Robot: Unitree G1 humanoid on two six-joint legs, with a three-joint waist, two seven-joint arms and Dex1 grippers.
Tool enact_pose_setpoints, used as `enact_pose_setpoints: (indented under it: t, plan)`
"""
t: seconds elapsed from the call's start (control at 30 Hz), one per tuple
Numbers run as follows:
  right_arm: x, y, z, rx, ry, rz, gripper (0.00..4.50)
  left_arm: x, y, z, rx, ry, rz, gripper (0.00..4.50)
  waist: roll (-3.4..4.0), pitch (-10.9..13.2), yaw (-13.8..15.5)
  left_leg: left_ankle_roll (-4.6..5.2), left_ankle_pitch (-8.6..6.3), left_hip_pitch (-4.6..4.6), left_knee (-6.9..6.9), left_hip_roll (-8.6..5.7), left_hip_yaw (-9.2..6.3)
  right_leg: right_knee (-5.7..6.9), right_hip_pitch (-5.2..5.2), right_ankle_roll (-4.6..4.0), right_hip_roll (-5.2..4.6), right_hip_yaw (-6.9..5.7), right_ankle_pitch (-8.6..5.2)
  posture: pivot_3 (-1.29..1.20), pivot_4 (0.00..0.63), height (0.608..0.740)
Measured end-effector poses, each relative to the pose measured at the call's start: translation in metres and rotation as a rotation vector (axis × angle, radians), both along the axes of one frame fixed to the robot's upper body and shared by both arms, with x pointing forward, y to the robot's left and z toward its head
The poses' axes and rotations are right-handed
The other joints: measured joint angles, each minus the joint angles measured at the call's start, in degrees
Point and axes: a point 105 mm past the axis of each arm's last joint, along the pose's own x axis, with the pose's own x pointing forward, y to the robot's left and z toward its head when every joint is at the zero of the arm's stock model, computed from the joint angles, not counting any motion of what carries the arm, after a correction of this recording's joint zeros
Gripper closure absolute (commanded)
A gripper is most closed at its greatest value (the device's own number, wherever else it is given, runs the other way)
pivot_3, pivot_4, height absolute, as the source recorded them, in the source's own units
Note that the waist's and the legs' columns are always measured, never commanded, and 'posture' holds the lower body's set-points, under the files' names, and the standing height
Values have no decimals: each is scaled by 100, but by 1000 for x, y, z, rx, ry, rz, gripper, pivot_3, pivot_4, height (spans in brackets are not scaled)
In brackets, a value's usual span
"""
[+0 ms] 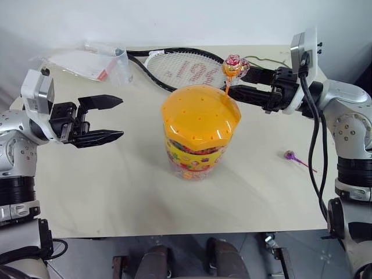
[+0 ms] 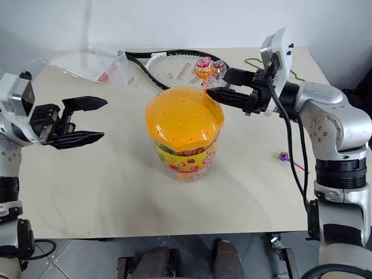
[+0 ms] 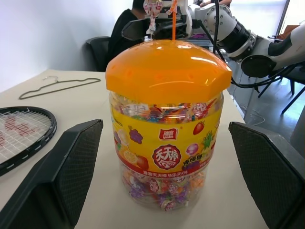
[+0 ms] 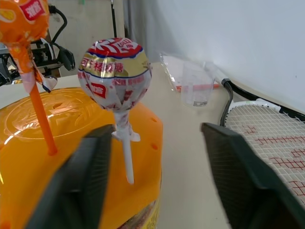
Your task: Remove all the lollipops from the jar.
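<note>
Your right claw (image 2: 216,85) reaches level over far edge of jar (image 2: 183,135), fingers apart on either side of pink lollipop (image 4: 114,71), not clamped on its stick. Orange lollipop (image 4: 24,21) stands beside, both stuck in orange lid (image 1: 200,116). Purple lollipop (image 1: 289,154) lies on tabletop (image 1: 116,186), right of jar. Your left claw (image 1: 108,120) released, level, pointing at jar, well apart.

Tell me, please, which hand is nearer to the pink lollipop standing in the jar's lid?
The right hand: its fingers reach either side of the pink lollipop. The left hand waits open, well away beside the jar.
</note>
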Motion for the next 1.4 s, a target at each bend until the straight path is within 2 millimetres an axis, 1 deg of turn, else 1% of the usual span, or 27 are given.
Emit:
enact_pose_setpoints:
  t: [0.03, 0.17, 0.2, 0.33, 0.4, 0.57, 0.63, 0.7, 0.8, 0.83, 0.9, 0.93, 0.97, 1.0, 1.07, 1.13, 1.17, 1.23, 1.3, 1.4]
  plan:
    - [0, 0, 1, -1, -3, 4, 2920, 0, 0, 0, -1, 0, 2, 0, 0, 0, 0, 0, 0, 0, 0, 0, 0, 0, 0, 0, 0, 0, 0, 0, 150, 740]
    - [-2, 2, 5, -4, -12, 13, 4310, 0, 0, -1, -2, 2, 4, 0, 0, 0, 2, 0, 0, 0, 0, 0, 0, 1, 0, 0, -1, 0, 0, 0, 150, 740]
    - [-3, 3, 8, -4, -19, 15, 4413, 0, 0, -1, -2, 1, 4, 0, 0, 0, 1, 0, 0, 0, 0, -1, 0, 1, 0, 0, -1, 0, 0, 0, 150, 740]
    - [-5, 4, 27, 15, -74, 6, 4413, 0, -1, -2, -11, 2, -6, 0, 0, 0, -3, 0, 0, 0, 0, 0, 0, 2, -1, 0, 0, 0, 0, 0, 150, 740]
    - [-6, 5, 33, 20, -91, 4, 4413, 0, -2, -2, -16, 2, -14, 0, 0, 0, -4, 0, 0, 0, 0, -1, 2, 2, -2, 0, 0, 1, 0, 0, 150, 740]
    - [-3, 2, 38, 22, -95, -13, 4413, 0, -3, 1, -17, -12, -26, 0, 0, 0, -2, 0, 0, 0, 0, -2, 3, 2, -2, 0, 0, 1, 0, 0, 150, 740]
    - [-1, -5, 44, 12, -111, -54, 4413, 0, -4, 3, -18, -22, -30, 0, 0, 0, 2, 0, 0, 0, 0, -2, 3, 2, -3, 0, 0, 2, 0, 0, 150, 740]
    - [1, -17, 51, 7, -132, -109, 4413, 0, -5, 3, -21, -25, -35, 0, 0, 0, 9, 0, 0, -1, -1, -2, 3, 1, -3, 0, -1, 2, 0, 0, 150, 740]
    - [1, -43, 61, -1, -160, -213, 4413, 0, -5, 2, -20, -22, -38, 0, 0, 0, 7, 1, -1, -2, -2, -1, 5, 0, -3, 0, -2, 3, 0, 0, 150, 740]
    - [0, -51, 62, -4, -159, -241, 4413, 0, -6, 2, -18, -20, -41, 0, 0, 0, 8, 1, -1, -1, -2, -1, 5, -1, -3, 0, -1, 3, 0, 0, 150, 740]
    - [-1, -82, 46, -56, -97, -358, 4413, -1, -6, 0, -17, -3, -53, 0, -4, -2, 35, 3, -2, -2, -4, 0, 2, -1, -1, 0, -1, -2, 0, 0, 150, 740]
    - [-2, -94, 38, -67, -63, -397, 4413, -2, -6, -1, -19, 5, -56, 0, -4, -2, 37, 4, -2, -2, -5, 0, 4, -3, -2, 0, -4, 0, 0, 0, 150, 740]
    - [-3, -108, 24, -85, -6, -443, 4413, -3, -6, -2, -21, 14, -65, 0, -4, -2, 36, 6, -3, -3, -4, 0, 6, -3, -2, 0, -6, 1, 0, 0, 150, 740]
    - [-3, -116, 14, -95, 38, -472, 4413, -4, -6, -3, -22, 21, -68, 0, -4, -2, 26, 6, -3, -2, -4, 0, 10, -2, -2, 1, -6, 2, 0, 0, 150, 740]
    - [-8, -141, -11, -135, 143, -559, 4413, -7, -7, -4, -12, 31, -76, 0, -3, -2, 19, 6, -3, -1, -4, 0, 16, -1, -5, 3, -5, 5, 1, 0, 150, 740]
    - [-17, -167, -30, -174, 221, -655, 4413, -9, -6, -4, 0, 45, -79, 0, -3, -2, 20, 6, -3, 1, -5, 1, 19, 0, -6, 3, -4, 8, 1, 0, 150, 740]
    - [-19, -176, -36, -179, 252, -690, 4413, -10, -3, -5, 7, 57, -69, 0, -3, -2, 20, 6, -3, 2, -5, 1, 21, 0, -6, 3, -4, 10, 1, 0, 150, 740]
    - [-26, -197, -50, -180, 307, -762, 4413, -12, -4, -7, 11, 67, -75, 0, -3, -2, 19, 6, -3, 10, -5, 2, 29, 1, -3, 3, -4, 18, 1, 0, 150, 740]
    - [-29, -215, -64, -180, 362, -836, 4413, -13, -5, -8, 15, 69, -78, 0, -3, -2, 15, 6, -3, 13, -4, 4, 36, 6, -4, 3, -5, 26, 2, 0, 150, 740]
    - [-31, -238, -83, -192, 423, -922, 4413, -13, -5, -7, 16, 67, -80, 0, -3, -2, 11, 6, -3, 27, -4, 5, 49, 16, -4, 4, -5, 40, 2, 0, 150, 740]
